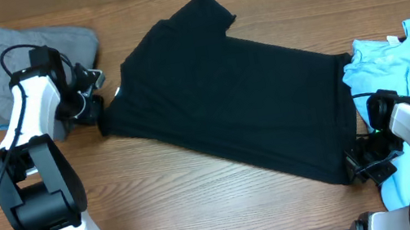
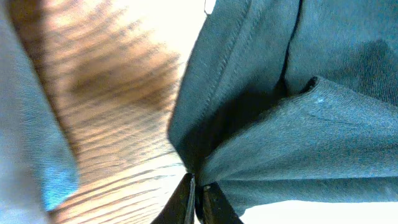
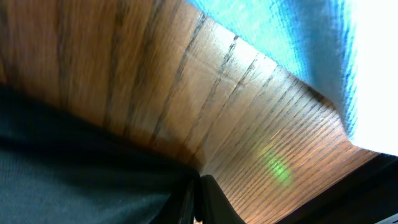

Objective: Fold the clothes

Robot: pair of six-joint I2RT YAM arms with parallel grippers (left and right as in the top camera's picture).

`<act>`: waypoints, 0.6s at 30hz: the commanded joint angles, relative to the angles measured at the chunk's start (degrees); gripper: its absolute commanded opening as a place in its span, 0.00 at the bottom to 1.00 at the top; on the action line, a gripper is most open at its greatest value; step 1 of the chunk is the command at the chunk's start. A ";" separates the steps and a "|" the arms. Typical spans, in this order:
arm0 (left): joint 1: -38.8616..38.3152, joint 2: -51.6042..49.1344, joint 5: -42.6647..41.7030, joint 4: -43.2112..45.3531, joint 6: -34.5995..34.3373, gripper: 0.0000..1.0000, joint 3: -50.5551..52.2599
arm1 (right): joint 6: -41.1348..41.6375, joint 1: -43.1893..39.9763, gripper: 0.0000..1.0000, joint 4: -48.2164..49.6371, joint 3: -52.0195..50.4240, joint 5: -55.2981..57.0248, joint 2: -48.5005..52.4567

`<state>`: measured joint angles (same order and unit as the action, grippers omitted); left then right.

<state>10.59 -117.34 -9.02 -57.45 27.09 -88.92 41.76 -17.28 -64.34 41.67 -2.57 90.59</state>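
Wood-grain table [image 1: 205, 222], matte, w/ a black T-shirt [image 1: 228, 103] spread flat. R gripper [image 1: 359, 166], nearest, is pinched closed on its hem corner; a light blue printed tee [image 1: 394, 60] lies just beside it. L gripper [image 1: 99, 115], farther, is clamped on the shirt's opposite end, bunched soft knit; crumpled grey shorts [image 1: 8, 72] lie behind it. Risk: thin pinches may slip, or R snags the blue tee.
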 commanded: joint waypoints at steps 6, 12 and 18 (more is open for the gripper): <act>0.37 -0.39 3.15 -1.77 -2.08 0.52 -3.98 | 0.50 -0.48 0.09 0.09 -0.31 2.12 -0.13; 0.37 -0.39 -4.66 -5.60 -3.10 0.54 -3.93 | 0.50 -0.48 0.40 0.15 -0.31 2.12 -0.13; -0.13 -0.42 -9.46 -5.44 -2.91 0.52 -2.67 | 0.37 -0.48 0.51 0.11 0.55 2.10 -0.15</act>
<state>10.59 -117.34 -14.24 -63.07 25.15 -91.88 41.76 -17.63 -65.91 41.67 -1.06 90.59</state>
